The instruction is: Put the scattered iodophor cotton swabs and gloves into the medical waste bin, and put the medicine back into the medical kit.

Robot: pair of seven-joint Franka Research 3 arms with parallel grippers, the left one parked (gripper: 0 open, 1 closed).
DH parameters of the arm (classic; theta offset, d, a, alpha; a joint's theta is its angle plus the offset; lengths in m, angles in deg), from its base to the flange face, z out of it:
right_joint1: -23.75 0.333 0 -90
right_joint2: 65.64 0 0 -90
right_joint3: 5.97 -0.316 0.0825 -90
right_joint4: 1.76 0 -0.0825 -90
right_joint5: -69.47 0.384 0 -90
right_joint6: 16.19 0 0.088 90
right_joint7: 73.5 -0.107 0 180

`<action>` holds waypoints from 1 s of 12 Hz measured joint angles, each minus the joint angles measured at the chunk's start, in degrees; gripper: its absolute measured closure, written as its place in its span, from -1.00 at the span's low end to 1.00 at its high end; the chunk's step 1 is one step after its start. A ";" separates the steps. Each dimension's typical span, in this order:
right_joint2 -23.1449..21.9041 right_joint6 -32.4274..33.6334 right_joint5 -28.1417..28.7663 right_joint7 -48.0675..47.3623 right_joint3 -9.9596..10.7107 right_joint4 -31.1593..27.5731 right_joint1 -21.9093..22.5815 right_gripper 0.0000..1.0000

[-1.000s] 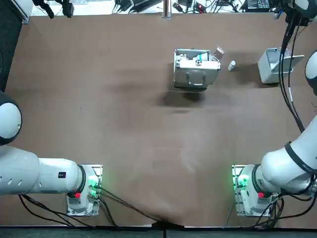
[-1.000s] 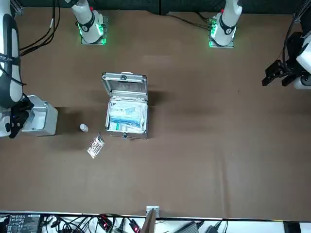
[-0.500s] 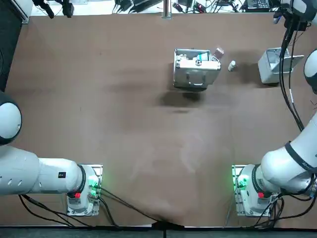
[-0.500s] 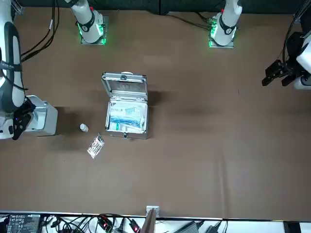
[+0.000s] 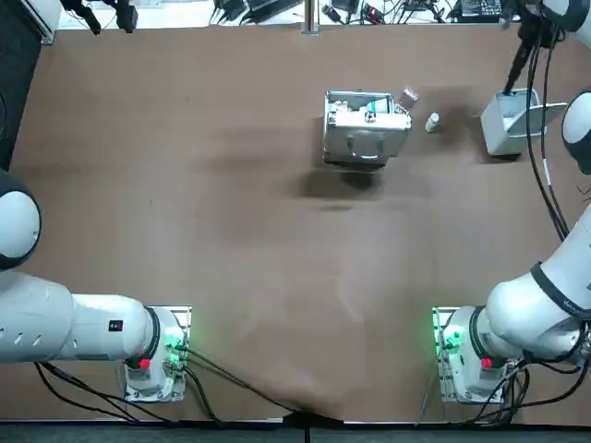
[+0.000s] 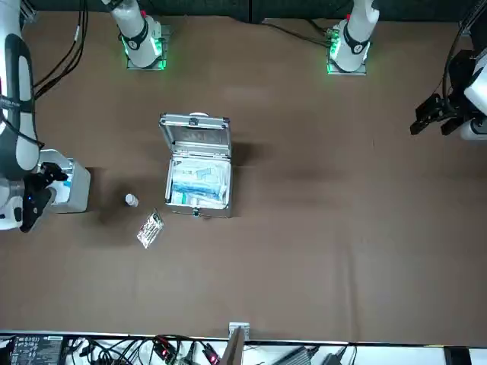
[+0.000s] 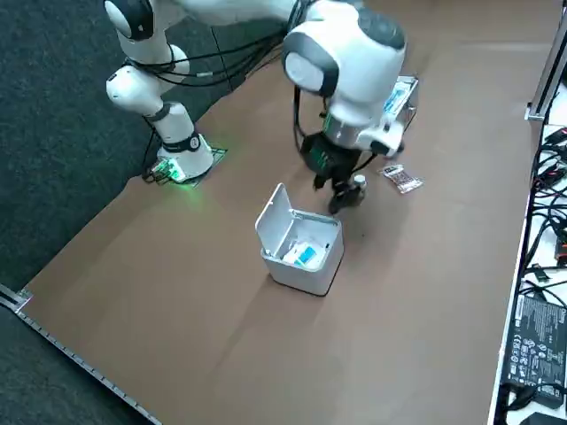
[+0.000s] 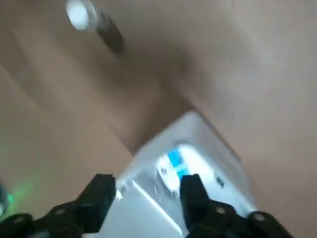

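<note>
Pincer (image 8: 147,196) apart and empty, just above the waste bin (image 7: 297,276) near the bench's far right corner. Medicine bottle (image 5: 431,121) stands between waste bin and kit (image 5: 365,129), swab packet (image 6: 150,229) just beside it. Risk: an off-centre close tips the small bottle and it rolls.

Robotics lab, no question: 2 white robot arms (image 7: 345,53) bolted on green-lit bases (image 5: 157,355) to a wide brown-covered table (image 5: 231,185). Tangled black cables (image 5: 249,9) line its far edge, dark grey carpet (image 7: 53,159) lies below, and the right gripper (image 7: 330,190) hangs spread-fingered near a white plastic lidded bin (image 7: 301,274).
</note>
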State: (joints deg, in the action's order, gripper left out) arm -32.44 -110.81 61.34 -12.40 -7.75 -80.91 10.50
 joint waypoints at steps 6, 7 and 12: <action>0.43 -6.46 9.67 -16.00 -1.28 2.73 9.06 -0.98; 1.04 -8.13 9.80 -20.41 -1.32 2.60 11.23 -0.95; 6.32 -17.03 10.45 -40.67 -1.38 2.19 18.56 -0.80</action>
State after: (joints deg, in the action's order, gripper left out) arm -26.12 -127.83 71.78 -53.07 -9.14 -78.72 29.06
